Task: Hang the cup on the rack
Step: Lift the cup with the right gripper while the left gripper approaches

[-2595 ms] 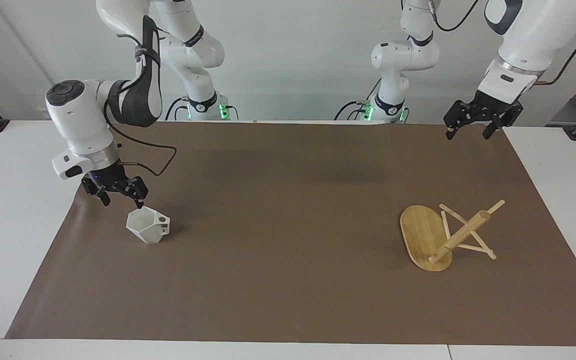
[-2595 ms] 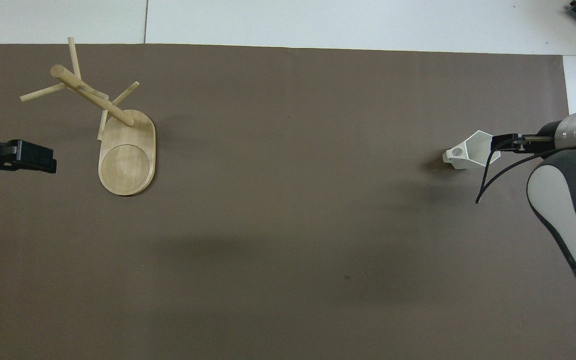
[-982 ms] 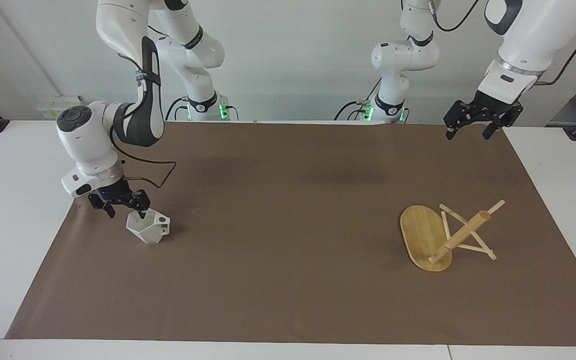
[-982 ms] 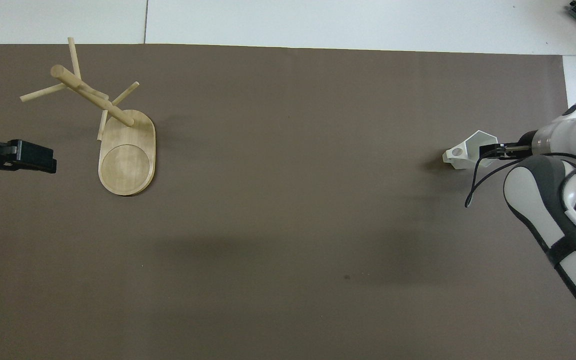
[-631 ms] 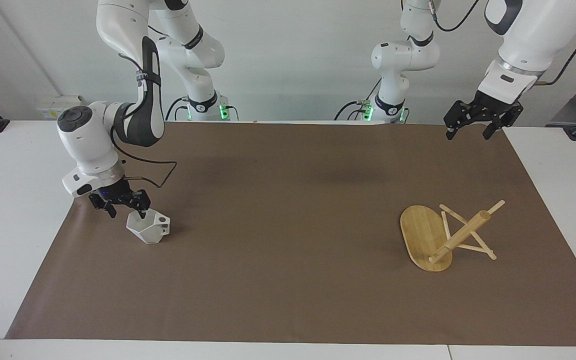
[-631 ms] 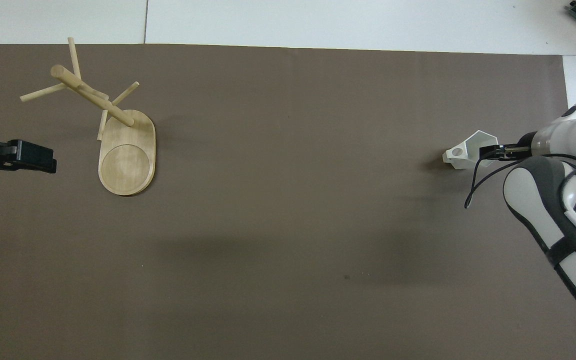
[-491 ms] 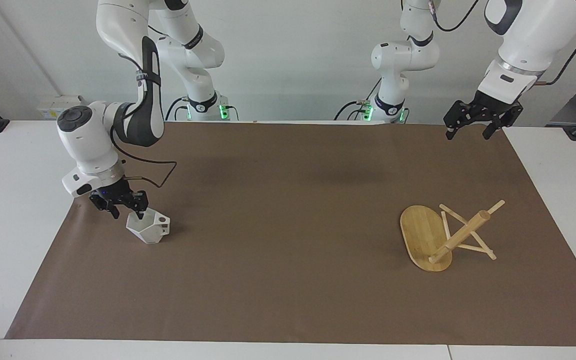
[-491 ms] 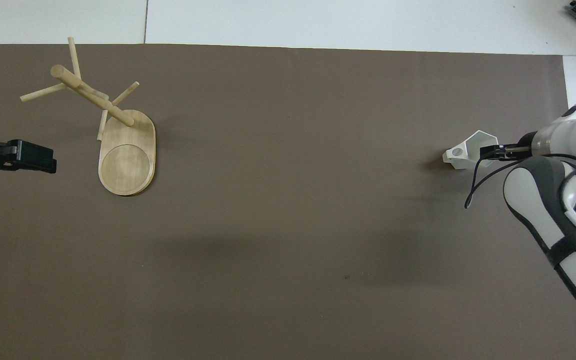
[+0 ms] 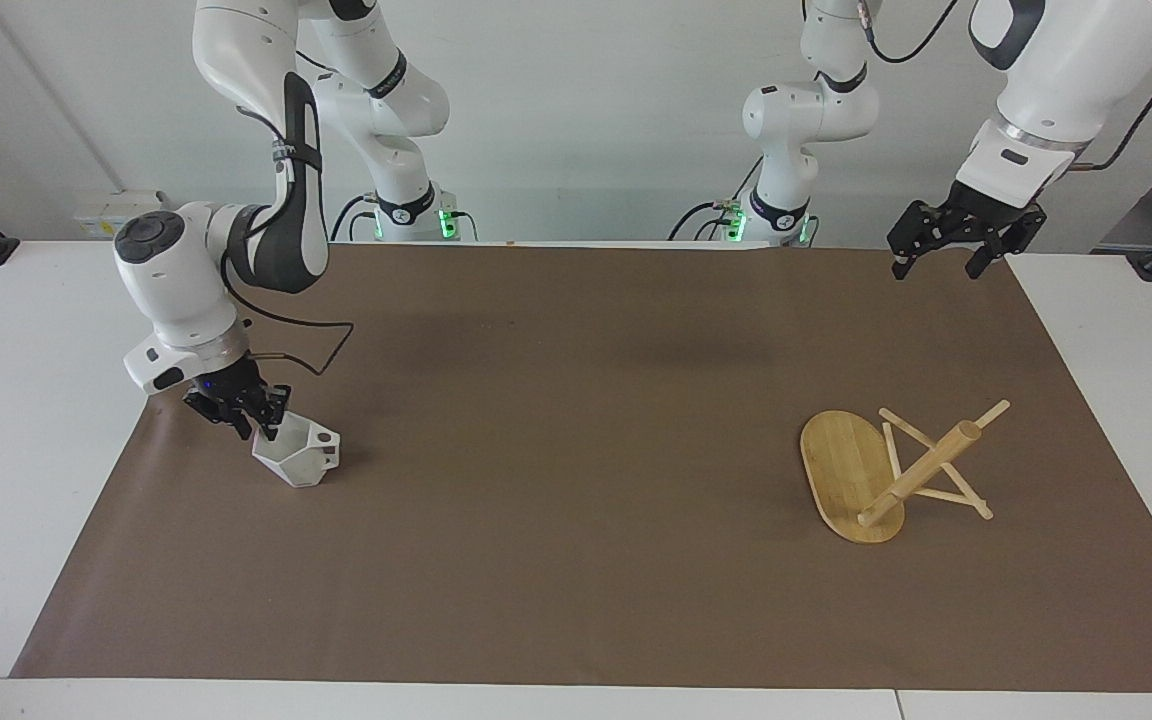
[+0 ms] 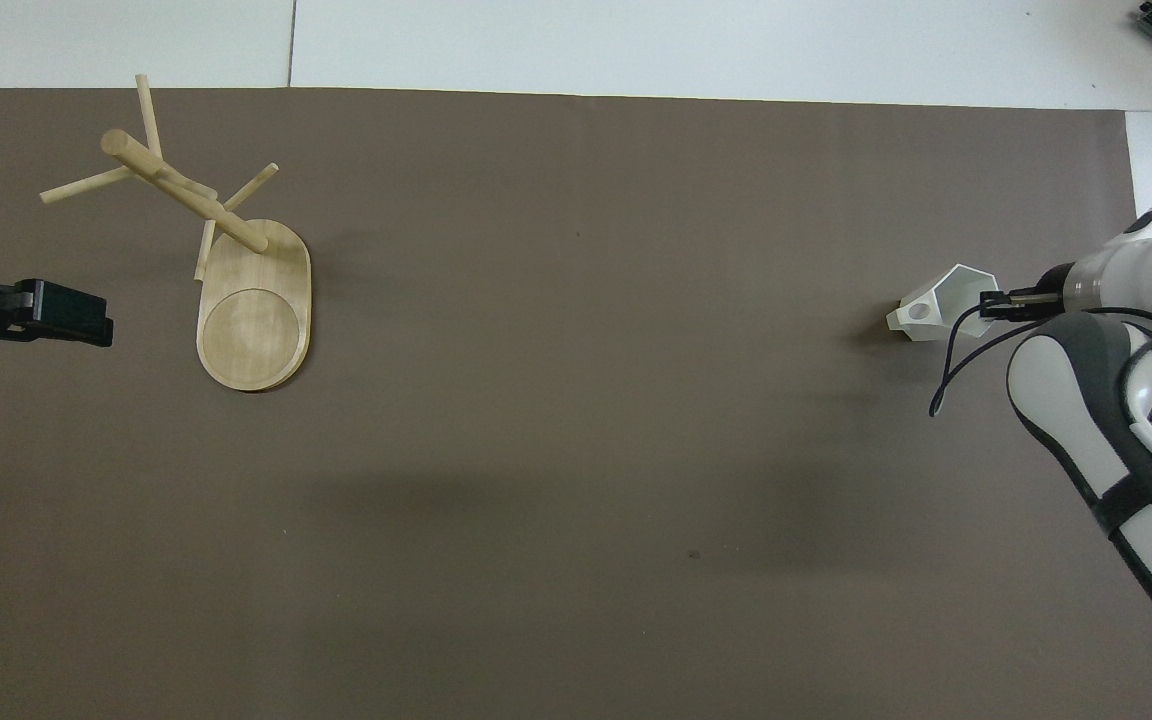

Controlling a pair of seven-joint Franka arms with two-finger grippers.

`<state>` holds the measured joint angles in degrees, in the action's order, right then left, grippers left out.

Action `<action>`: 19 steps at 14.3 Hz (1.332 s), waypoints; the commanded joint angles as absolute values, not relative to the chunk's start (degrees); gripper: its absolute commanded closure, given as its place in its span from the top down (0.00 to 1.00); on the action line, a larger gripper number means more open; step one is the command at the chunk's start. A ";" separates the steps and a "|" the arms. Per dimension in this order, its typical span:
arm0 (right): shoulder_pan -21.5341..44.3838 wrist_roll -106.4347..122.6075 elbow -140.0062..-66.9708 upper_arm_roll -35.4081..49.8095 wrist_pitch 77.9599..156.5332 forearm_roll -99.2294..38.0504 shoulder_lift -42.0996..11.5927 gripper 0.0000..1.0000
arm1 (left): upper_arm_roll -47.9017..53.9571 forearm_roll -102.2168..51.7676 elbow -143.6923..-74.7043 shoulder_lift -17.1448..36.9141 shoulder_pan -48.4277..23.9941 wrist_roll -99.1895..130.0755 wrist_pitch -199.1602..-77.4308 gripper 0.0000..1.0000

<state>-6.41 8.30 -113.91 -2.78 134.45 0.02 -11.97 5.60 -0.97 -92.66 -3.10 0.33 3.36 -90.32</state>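
- Right hand (image 9: pixel 258 424) is pinching the cup (image 9: pixel 298 452) by its rim, apparently, at the facing view's left.
- Left hand (image 9: pixel 946 252) is waiting spread at upper right.
- Rack (image 9: pixel 891 472) is standing on the desk (image 9: pixel 576 480) at lower right.

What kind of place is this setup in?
Likely a robotics lab bench: two bench-mounted arms, the right gripper at the cup, the left gripper waiting, a brown mat with only a rack and a cup as props.
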 commanded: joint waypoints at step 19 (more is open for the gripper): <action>-7.03 8.09 -98.81 -2.37 110.07 -0.44 -10.55 0.00 | 7.12 -0.26 -102.92 -9.05 -2.11 9.13 -92.81 1.00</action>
<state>-6.40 8.28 -102.57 -2.69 115.18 -0.02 -10.93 7.43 -0.97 -99.80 -6.80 -1.32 7.06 -90.63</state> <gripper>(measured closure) 0.930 0.000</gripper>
